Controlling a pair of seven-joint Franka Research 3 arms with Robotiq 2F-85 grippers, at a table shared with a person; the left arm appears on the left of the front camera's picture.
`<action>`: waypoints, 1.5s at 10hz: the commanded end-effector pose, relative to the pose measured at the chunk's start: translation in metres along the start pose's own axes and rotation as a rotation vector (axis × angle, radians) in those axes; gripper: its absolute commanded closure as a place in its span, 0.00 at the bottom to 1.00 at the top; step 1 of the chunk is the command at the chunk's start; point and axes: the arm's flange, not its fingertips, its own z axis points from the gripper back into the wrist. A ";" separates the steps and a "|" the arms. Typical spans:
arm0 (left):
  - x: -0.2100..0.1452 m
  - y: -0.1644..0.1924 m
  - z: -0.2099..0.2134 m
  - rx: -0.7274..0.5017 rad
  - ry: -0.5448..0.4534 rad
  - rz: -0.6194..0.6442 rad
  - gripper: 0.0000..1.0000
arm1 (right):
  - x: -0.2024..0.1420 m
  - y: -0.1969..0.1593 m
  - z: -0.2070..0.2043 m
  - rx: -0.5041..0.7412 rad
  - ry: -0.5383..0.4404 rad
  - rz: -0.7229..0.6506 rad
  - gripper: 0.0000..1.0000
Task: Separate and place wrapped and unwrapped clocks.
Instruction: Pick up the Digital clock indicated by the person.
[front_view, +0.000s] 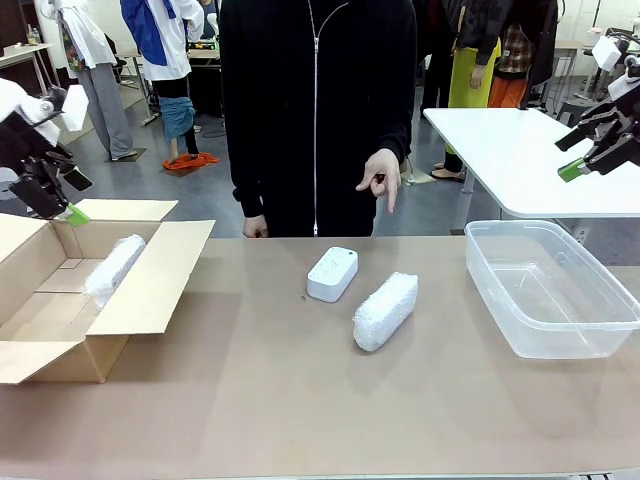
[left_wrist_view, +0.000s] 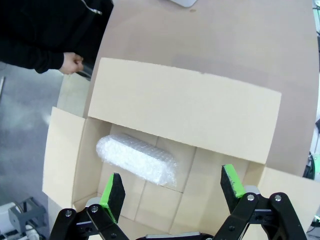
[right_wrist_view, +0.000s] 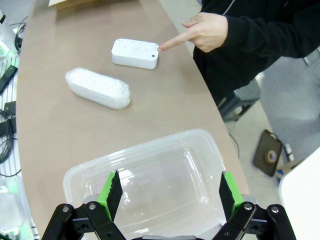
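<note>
One bubble-wrapped clock lies inside the cardboard box at the left. A second wrapped clock lies on the table's middle. Just behind it sits the bare white clock, with a person's hand pointing at it. My left gripper hangs open above the box. High at the right, my right gripper stands open over the clear plastic bin.
The box's flaps are folded outward. A white table stands behind at the right. The person in black stands at the far edge, the other hand hanging at their side.
</note>
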 end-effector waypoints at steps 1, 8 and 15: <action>0.015 -0.011 0.001 0.011 0.068 0.073 0.00 | 0.000 0.000 -0.001 0.005 -0.016 0.000 0.00; 0.142 -0.039 -0.044 0.026 0.214 0.229 0.00 | 0.000 0.000 -0.001 0.005 -0.016 0.000 0.00; 0.233 -0.085 -0.103 -0.001 0.337 0.240 0.00 | 0.000 0.000 -0.001 0.005 -0.016 0.000 0.00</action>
